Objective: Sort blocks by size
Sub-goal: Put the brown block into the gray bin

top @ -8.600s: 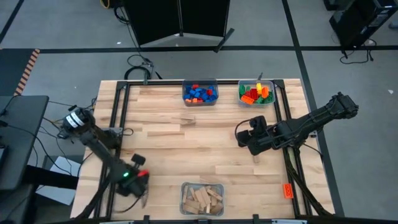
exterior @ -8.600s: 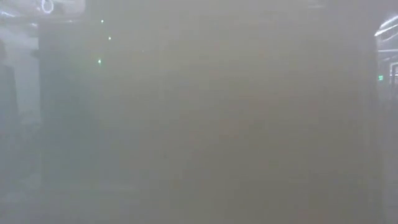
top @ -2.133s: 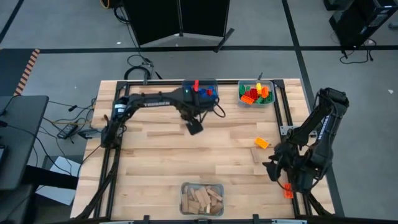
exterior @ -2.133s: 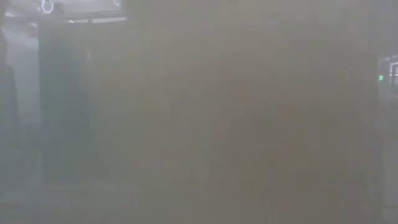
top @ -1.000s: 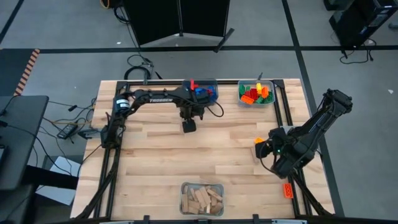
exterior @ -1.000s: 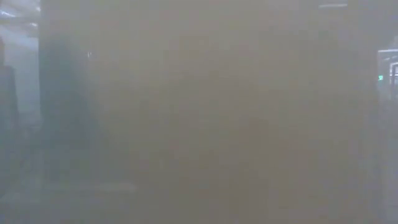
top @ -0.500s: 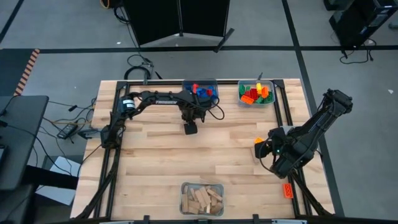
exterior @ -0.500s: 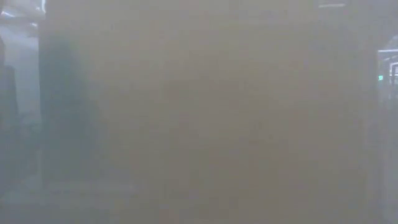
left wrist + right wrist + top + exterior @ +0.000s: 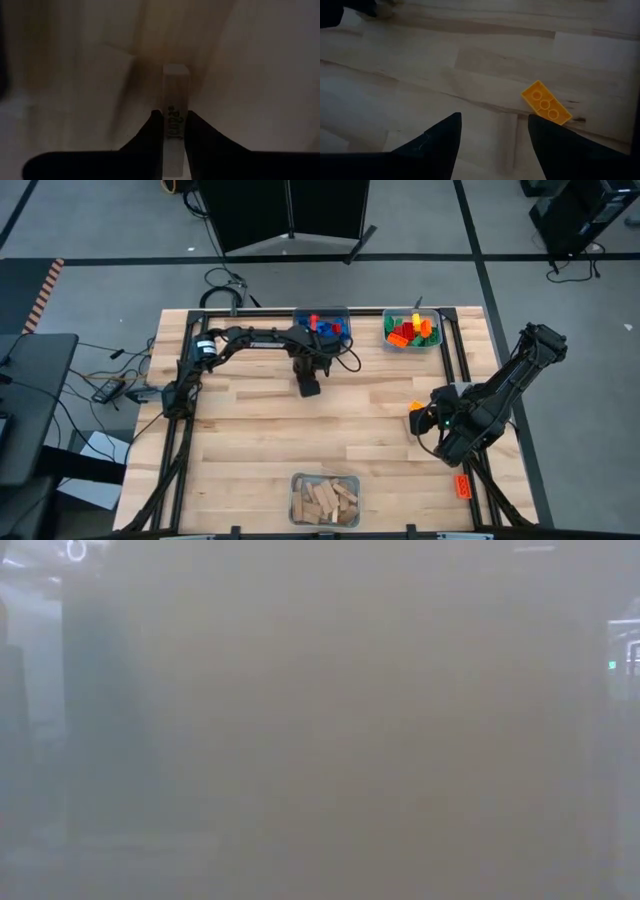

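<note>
A tan wooden block (image 9: 175, 90) with dark print on its narrow upper face lies on the table (image 9: 250, 430), and my left gripper (image 9: 308, 387) is shut on it, just on the near side of the bin of blue and red bricks (image 9: 321, 328). In the high view the gripper hides the block. My right gripper (image 9: 495, 117) stands open over the table's right part. An orange studded brick (image 9: 546, 102) lies flat on the table just beyond its fingertips (image 9: 417, 408), untouched. The low view is fogged and shows nothing. My left gripper pinches the wooden block's two long side faces (image 9: 175, 127) between its two fingers (image 9: 152, 131). The fingers come from above and point down. The block's narrow printed face is up, and it runs on beyond the fingertips. I cannot tell whether it rests on the table.
A bin of mixed red, green, yellow and orange bricks (image 9: 412, 330) stands at the far right. A bin of tan wooden blocks (image 9: 325, 500) stands at the near edge. A dark frame (image 9: 455, 380) borders the tabletop. Bare wood lies between the bins.
My left gripper has moved across the table to just on the near side of the blue-and-red bin.
</note>
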{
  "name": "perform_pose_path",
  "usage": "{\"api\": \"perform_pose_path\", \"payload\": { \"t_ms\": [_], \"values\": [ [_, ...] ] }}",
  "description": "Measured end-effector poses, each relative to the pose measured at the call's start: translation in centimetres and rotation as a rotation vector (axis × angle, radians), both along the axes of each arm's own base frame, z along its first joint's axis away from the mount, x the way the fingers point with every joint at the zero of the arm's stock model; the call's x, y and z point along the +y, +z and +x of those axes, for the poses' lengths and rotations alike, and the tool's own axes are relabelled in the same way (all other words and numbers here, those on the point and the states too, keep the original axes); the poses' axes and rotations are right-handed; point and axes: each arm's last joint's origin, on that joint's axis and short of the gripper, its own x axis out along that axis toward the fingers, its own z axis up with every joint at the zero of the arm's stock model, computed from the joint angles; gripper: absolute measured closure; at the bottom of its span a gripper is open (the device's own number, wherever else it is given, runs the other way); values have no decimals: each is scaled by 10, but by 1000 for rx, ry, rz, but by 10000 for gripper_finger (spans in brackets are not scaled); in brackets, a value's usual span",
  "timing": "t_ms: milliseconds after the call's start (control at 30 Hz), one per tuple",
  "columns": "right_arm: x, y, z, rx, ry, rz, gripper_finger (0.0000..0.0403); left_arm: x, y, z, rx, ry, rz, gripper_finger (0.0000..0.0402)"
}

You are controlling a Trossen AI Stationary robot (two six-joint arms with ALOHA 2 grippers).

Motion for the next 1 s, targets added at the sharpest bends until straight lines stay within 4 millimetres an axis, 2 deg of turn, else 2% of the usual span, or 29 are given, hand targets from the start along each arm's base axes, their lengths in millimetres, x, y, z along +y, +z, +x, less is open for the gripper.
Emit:
{"api": "perform_pose_path", "payload": {
  "t_ms": [167,367,600,767,833,1000],
  "values": [
    [1,0,1,4,33,-1,158,-17,7,4,-3,73,-19,350],
    [7,0,0,5,112,1,158,-54,34,15,9,97,6,350],
    [17,-1,-9,54,170,67,159,-115,87,27,-68,175,77,350],
    [26,-2,-16,80,229,106,164,-170,123,28,-203,244,68,350],
    [30,-2,-19,72,253,116,167,-193,130,26,-234,286,57,350],
    [38,-2,-24,52,306,141,168,-251,130,11,-251,402,18,344]
  ]
}}
